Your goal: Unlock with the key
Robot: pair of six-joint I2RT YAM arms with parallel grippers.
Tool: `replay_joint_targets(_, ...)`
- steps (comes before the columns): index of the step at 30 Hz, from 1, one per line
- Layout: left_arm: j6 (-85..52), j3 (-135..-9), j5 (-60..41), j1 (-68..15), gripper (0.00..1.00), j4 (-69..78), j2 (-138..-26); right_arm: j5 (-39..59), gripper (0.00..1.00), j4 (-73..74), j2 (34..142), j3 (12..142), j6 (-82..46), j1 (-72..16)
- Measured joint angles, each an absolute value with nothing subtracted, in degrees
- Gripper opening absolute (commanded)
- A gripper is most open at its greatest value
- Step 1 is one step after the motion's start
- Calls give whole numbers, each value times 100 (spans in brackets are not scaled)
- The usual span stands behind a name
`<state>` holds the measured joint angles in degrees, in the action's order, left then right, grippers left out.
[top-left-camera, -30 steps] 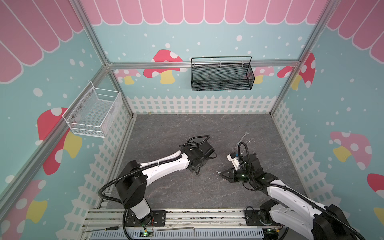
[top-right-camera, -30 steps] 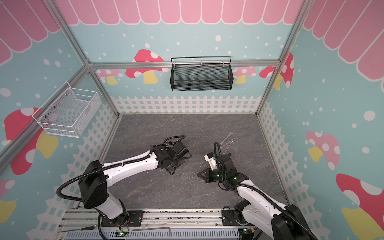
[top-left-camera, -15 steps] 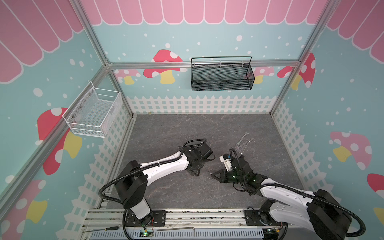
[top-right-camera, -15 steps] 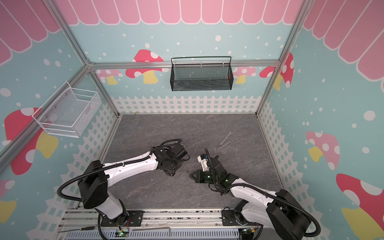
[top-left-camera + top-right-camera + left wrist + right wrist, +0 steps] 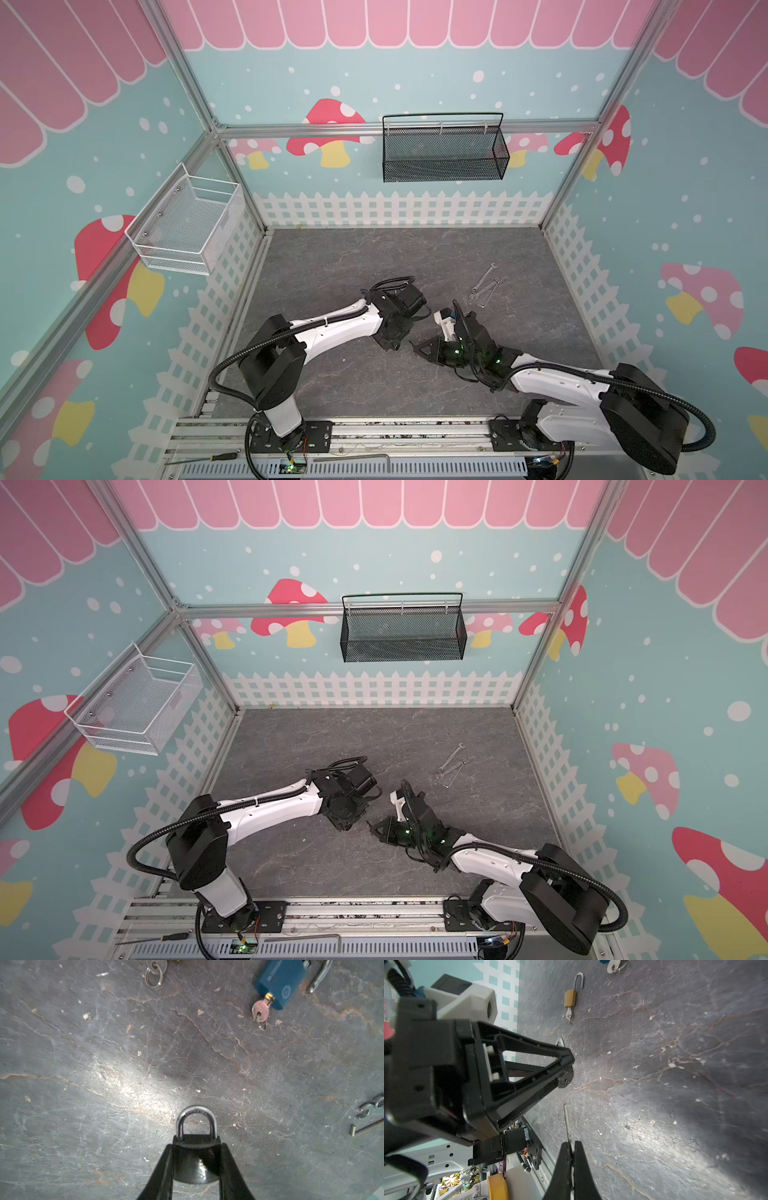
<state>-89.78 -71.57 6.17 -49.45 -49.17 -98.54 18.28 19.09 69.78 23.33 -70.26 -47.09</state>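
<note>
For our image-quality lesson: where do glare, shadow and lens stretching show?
Left wrist view: a glare patch and soft shadow on the grey slate floor; the black padlock with silver shackle is sharp. Right wrist view: floor glare too; the left end effector looms large. In both top views: even light, no glare.

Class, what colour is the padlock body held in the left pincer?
Black: the padlock shows best in the left wrist view.

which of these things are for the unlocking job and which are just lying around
For the job: black padlock clamped in the left gripper; key pinched in the right gripper.

Lying about: blue padlock and brass padlock, each open with a key in it; key ring; wrenches.
</note>
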Motion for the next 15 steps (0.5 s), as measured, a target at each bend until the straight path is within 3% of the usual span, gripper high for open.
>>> replay_joint_targets(15,-9019,-7382,548,-4875,0,-4947,-9854,1566,0,2488,7618,2491,-7526,-4847)
